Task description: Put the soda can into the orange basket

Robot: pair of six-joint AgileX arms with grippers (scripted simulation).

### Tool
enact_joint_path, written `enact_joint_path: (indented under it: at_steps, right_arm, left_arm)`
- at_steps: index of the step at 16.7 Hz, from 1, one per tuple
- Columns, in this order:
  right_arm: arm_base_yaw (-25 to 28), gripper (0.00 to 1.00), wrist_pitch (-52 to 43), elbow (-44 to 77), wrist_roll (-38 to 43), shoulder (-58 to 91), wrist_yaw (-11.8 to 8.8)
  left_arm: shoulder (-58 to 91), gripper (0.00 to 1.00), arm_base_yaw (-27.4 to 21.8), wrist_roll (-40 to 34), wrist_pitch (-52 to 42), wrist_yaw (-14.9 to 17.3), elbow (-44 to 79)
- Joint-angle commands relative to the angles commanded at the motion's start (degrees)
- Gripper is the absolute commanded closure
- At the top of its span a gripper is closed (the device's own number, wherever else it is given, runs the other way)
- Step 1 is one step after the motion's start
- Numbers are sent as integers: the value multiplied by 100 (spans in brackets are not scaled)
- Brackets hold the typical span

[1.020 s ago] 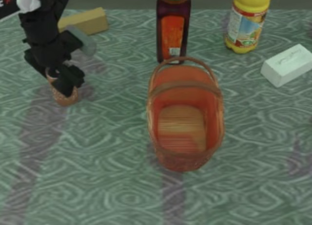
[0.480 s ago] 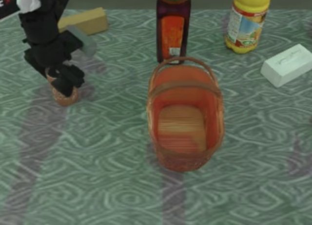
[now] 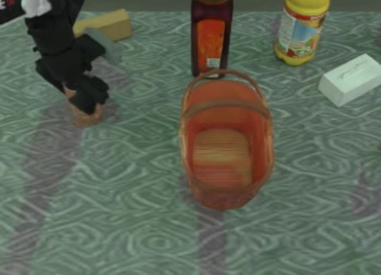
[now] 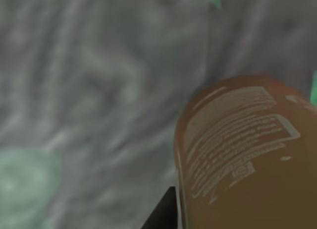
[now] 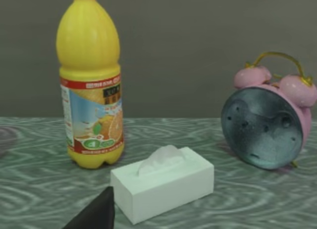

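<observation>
The soda can (image 3: 85,113), tan-orange with pale markings, is at the table's far left, mostly covered by my left gripper (image 3: 89,99). The gripper is shut on it from above. In the left wrist view the can (image 4: 247,159) fills the lower right of the frame close up, with one dark finger (image 4: 163,214) pressed against its side. The orange basket (image 3: 221,156) stands at the table's middle, well to the right of the can, handle arched across its far end, nothing inside. My right arm is outside the top view; only a dark fingertip (image 5: 94,214) shows in its wrist view.
A tall dark red bottle (image 3: 211,31) stands just behind the basket. A yellow juice bottle (image 3: 302,25) and a white tissue box (image 3: 350,78) sit at the back right. A tan block (image 3: 104,25) lies behind the left arm. A pink alarm clock (image 5: 267,125) stands near the tissue box.
My left gripper has shifted slightly to the right and toward the back of the table, carrying the soda can with it. The basket and bottles have not moved.
</observation>
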Motion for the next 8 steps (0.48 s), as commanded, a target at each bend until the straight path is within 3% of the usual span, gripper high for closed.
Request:
enact_joint_path:
  at_steps: [4,8]
  right_arm:
    - [0,0,0,0,0,0,0]
    - [0,0,0,0,0,0,0]
  left_arm:
    - [-161,100,-131,-409,1249,933,-359]
    - [-393,100,-309,-1064,3276,2309,-980]
